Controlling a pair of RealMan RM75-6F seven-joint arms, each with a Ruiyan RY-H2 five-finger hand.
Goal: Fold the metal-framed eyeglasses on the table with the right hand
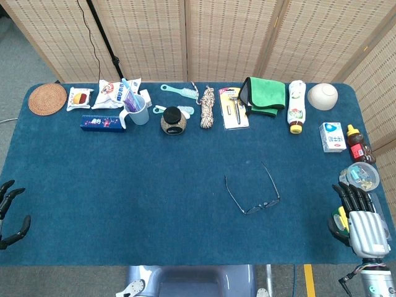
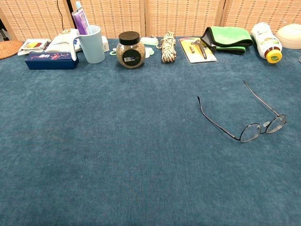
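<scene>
So the eyeglasses [image 1: 253,189] sit right of center on the blue table [image 1: 124,204], about midway between the front edge and the far row of clutter, both temples swung fully open and pointing away toward the far side, lenses at the near end. Nothing has touched them yet afaict

Right hand [image 1: 359,216] is at the near right corner, well apart from the glasses, fingers spread and empty. Left hand [image 1: 9,213] hangs off the near left edge, fingers apart, holding nothing, doesn't need to do anything imo

How I'd do it: bring the right hand in from the right, low, and push the right-side temple inward near its tip so it swings on the hinge – not near the lenses, the frame would just skid on the cloth. Thin wire frame, so light pressure, and prob pin the front a bit while the 2nd temple folds over

Obstacles – not much in the direct path. A clear tub [image 1: 362,176], honey bottle [image 1: 356,143] and small white box [image 1: 333,136] sit just on the far side of the right hand, so sweep left, not fwd. The jar [image 1: 173,119], rope [image 1: 207,108], green cloth [image 1: 265,96] etc are along the far edge, well clear
</scene>
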